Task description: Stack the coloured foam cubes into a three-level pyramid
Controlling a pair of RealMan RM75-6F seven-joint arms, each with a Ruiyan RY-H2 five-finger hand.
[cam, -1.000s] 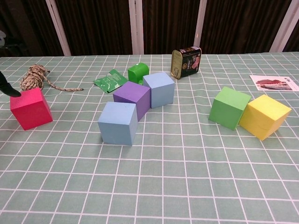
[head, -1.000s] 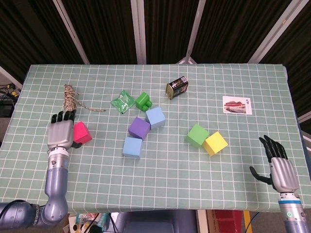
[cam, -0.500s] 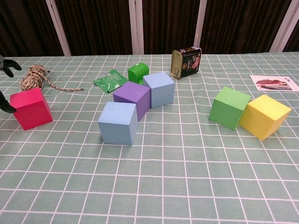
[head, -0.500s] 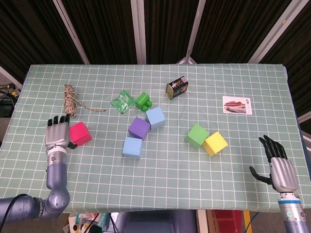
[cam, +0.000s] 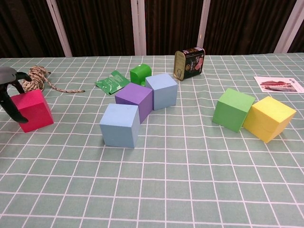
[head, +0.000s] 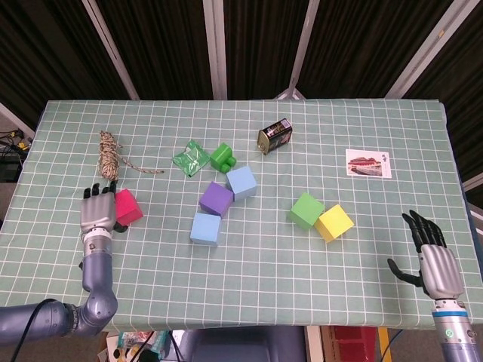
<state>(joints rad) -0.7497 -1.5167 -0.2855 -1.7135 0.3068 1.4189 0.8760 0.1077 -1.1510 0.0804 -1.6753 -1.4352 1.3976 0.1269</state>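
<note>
The right hand point(head: 432, 255) hangs at the near right edge of the table point(head: 249, 283), fingers spread wide, holding nothing. The left hand point(head: 97, 213) stands at the near left, fingers apart around the pink cube point(head: 126, 207), touching its left side; whether it grips is unclear. Mid-table sit a light blue cube point(head: 205, 228), a purple cube point(head: 216, 200) and another blue cube point(head: 241, 182) touching in a diagonal. Right of them, a green cube point(head: 306, 210) and a yellow cube point(head: 334, 222) touch. Farther back lie a rope point(head: 110, 153), a green wrapper point(head: 190, 158) and a tin point(head: 275, 136).
</note>
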